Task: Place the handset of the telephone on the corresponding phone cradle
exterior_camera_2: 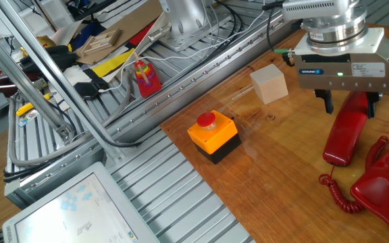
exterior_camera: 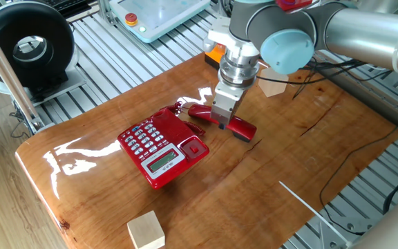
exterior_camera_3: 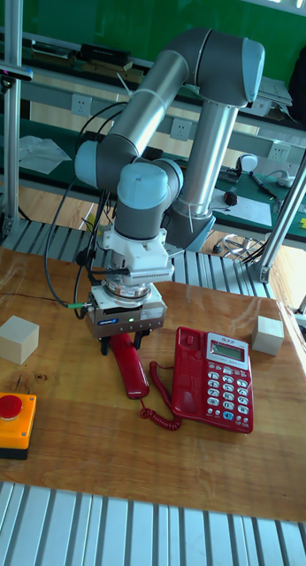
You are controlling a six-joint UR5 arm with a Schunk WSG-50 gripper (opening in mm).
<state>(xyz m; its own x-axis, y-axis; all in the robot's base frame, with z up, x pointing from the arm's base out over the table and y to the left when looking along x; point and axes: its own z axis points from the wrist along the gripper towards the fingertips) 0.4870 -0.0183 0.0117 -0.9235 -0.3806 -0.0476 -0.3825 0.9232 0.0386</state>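
Handset [exterior_camera_2: 346,131] looks light, hard and shiny, maybe slippery. Hand [exterior_camera_2: 348,102] sits around its middle, fingers close beside it; good spot to hold.

You're in a robotics lab: aluminium framing [exterior_camera_2: 59,101] beside the wooden table [exterior_camera: 268,173] (cables everywhere), orange emergency-stop box [exterior_camera_2: 213,135].

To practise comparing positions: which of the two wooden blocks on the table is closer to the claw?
The block beside the orange button box, not the block past the telephone.
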